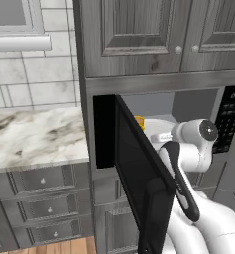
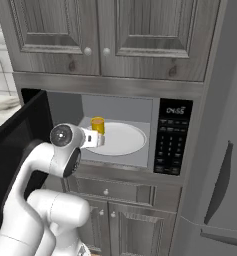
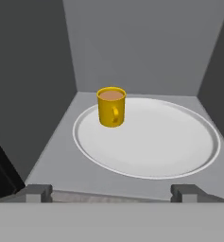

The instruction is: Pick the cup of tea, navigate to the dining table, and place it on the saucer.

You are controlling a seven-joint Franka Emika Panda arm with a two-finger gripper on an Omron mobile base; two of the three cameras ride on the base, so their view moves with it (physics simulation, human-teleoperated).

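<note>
Built-in grey microwave (image 2: 115, 130) is standing open, its black door (image 1: 139, 183) swung out. Inside, the small yellow mug of brown tea (image 3: 111, 107) is sitting upright on the round white turntable plate (image 3: 179, 146), near its left rear edge. Tool (image 3: 111, 194) is waiting at the mouth, fingers spread, holding nothing. Mug is probably light, rigid, smooth, spillable: grip across the body, keeping it level.
</note>
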